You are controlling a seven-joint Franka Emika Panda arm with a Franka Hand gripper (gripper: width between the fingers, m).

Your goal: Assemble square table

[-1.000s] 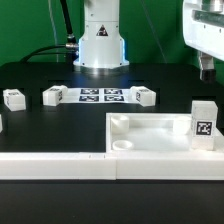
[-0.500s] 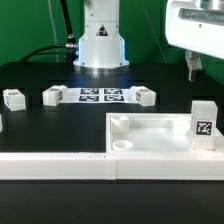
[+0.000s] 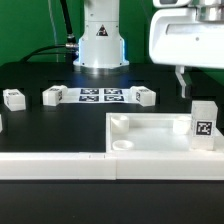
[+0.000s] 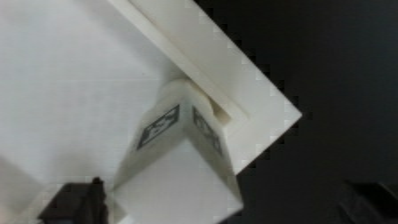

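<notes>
The square table's white top point(image 3: 150, 133) lies at the front right, rim up, with round sockets in its corners. One tagged white leg point(image 3: 203, 122) stands upright at its right corner. My gripper point(image 3: 198, 90) hangs open just above that leg, with one dark finger point(image 3: 182, 84) showing to the exterior view's left of it. In the wrist view the leg point(image 4: 175, 145) rises from the corner of the top point(image 4: 71, 90), between my dark fingers point(image 4: 75, 200), apart from them. Three more legs point(image 3: 13, 98) point(image 3: 53, 96) point(image 3: 145, 96) lie further back.
The marker board point(image 3: 100, 96) lies flat between two of the loose legs, in front of the robot base point(image 3: 100, 45). A long white rail point(image 3: 55, 165) runs along the front edge, against the table top.
My gripper has turned but otherwise hardly moved, staying just above the upright leg. It stayed open. The parts have not moved.
</notes>
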